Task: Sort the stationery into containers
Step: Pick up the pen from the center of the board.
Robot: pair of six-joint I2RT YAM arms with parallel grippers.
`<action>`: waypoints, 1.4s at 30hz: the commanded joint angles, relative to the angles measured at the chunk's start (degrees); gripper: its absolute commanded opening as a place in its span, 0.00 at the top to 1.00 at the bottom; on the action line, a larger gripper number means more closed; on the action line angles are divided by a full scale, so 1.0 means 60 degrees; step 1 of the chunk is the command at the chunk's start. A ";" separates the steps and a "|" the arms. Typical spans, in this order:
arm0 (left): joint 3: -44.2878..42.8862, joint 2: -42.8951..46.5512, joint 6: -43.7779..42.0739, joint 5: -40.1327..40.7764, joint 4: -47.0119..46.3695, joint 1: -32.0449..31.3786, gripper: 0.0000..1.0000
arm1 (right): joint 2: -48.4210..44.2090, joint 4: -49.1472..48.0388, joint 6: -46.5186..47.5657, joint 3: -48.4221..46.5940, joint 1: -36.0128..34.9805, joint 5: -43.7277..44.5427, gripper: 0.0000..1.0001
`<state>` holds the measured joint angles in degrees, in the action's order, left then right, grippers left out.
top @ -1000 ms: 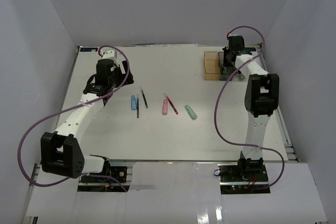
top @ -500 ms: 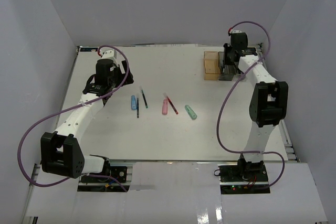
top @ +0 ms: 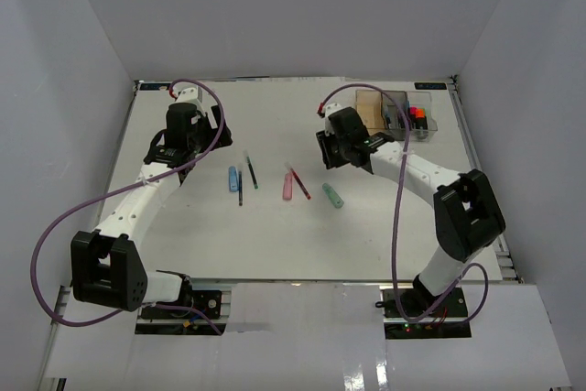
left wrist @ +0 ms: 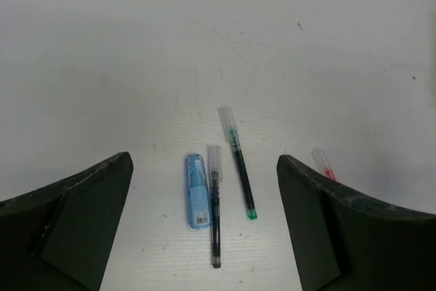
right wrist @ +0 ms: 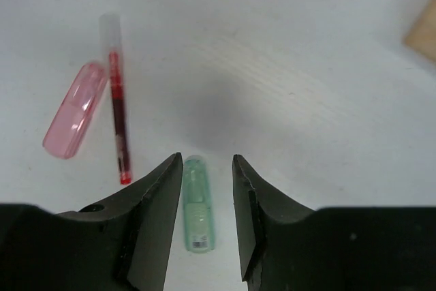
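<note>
Loose stationery lies mid-table: a blue stick [top: 233, 179], a dark pen [top: 240, 186], a green pen [top: 251, 172], a pink stick [top: 287, 187], a red pen [top: 299, 183] and a mint stick [top: 332, 195]. My right gripper [top: 334, 151] hovers just behind the mint stick [right wrist: 197, 202], which shows on the table between its partly open, empty jaws [right wrist: 207, 165]. My left gripper [left wrist: 204, 161] is wide open above the blue stick [left wrist: 197, 190] and dark pen [left wrist: 215, 212], holding nothing. The containers stand at the back right: amber [top: 370, 102], dark grey [top: 396, 109] and clear [top: 423, 122], the clear one with highlighters inside.
White walls close in the table on three sides. The pink stick [right wrist: 75, 119] and red pen [right wrist: 117, 117] lie left of my right gripper's fingers. A corner of the amber bin [right wrist: 424, 32] shows at the right edge. Purple cables loop off both arms.
My right arm has swung from the containers at the back right to the middle of the table, over the mint stick, and its jaws have opened. The left arm is unmoved.
</note>
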<state>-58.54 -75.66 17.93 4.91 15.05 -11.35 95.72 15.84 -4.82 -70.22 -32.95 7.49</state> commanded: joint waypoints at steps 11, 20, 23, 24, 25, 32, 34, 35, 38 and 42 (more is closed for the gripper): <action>-0.0101 0.0261 -0.0001 0.0017 0.0041 0.0076 0.02 | 0.1930 -0.0837 -0.0471 -0.0265 -0.1832 -0.0208 0.57; -0.0101 0.0261 -0.0015 0.0002 0.0026 0.0134 0.02 | 0.2619 -0.0867 -0.0427 -0.0690 -0.2052 -0.0193 0.58; -0.0101 0.0246 -0.0015 0.0002 0.0041 0.0135 0.02 | 0.2825 -0.0852 -0.0442 -0.0734 -0.2067 -0.0120 0.59; -0.0101 0.0232 -0.0015 0.0002 0.0041 0.0149 0.02 | 0.2869 -0.0852 -0.0442 -0.0748 -0.2053 -0.0033 0.60; -0.0101 0.0232 -0.0030 -0.0012 0.0041 0.0149 0.02 | 0.2898 -0.0823 -0.0456 -0.0749 -0.2067 0.0041 0.61; -0.0101 0.0232 -0.0015 -0.0012 0.0041 0.0164 0.02 | 0.2665 -0.0486 -0.0340 -0.0763 -0.2023 0.1081 0.80; -0.0101 0.0217 -0.0015 -0.0027 0.0041 0.0164 0.02 | 0.2372 -0.0340 -0.0208 -0.0807 -0.1906 0.1285 0.82; -0.0087 0.0203 -0.0015 -0.0012 0.0041 0.0164 0.02 | 0.2270 -0.0267 -0.0048 -0.0923 -0.1848 0.1374 0.82; -0.0101 0.0202 -0.0015 -0.0012 0.0041 0.0164 0.02 | 0.1699 0.0011 0.0303 -0.1202 -0.1438 0.1696 0.85; -0.0101 0.0202 -0.0015 -0.0027 0.0055 0.0179 0.02 | 0.0908 0.0012 0.0583 -0.1334 -0.0022 0.1755 0.85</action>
<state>-58.54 -75.66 17.91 4.91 15.07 -10.61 107.04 16.34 -3.62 -74.39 -39.22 14.76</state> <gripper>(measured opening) 0.979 0.170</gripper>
